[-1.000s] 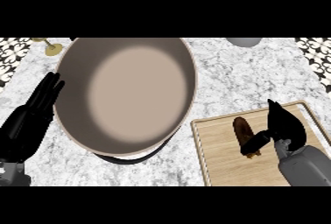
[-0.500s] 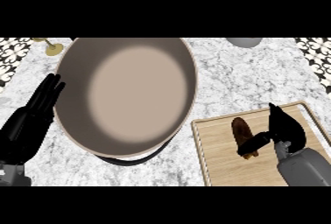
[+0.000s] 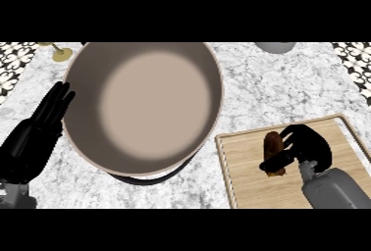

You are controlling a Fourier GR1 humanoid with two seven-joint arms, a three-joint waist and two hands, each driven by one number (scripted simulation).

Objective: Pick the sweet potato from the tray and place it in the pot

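Trouble spots, going left to right. Left hand [image 3: 36, 139] sits at the left edge with fingers straight and up, holding nothing, just beside the pot's outer wall. It's resting, and I'd guess it only matters if the pot [image 3: 83, 88] gets shoved sideways into it.

The pot is huge with nothing in it, and its near-right rim comes close to the corner of the wooden tray [image 3: 250, 188]. That rim is my main worry: the carry has to go leftward and clear it, so a low swing could knock the load against the wall or push the pot. The dark pot handle [image 3: 152, 177] pokes out on the near side, one more thing to clip on a low path.

The sweet potato [image 3: 272, 144] lies on the tray's left part, its long axis pointing away from the robot. The right hand [image 3: 311, 147] has its fingers curled over and round it from the right. The hold seems to sit toward the near end, not the middle, so the far end might dip on the lift and twist out. Can't see the contact under the fingers, though.

Other stuff: a small gold stemmed thing [image 3: 62, 52] far left at the back and a grey vessel [image 3: 275, 46] cut off at the far edge, both well apart from the route over the marble tabletop [image 3: 275, 93].
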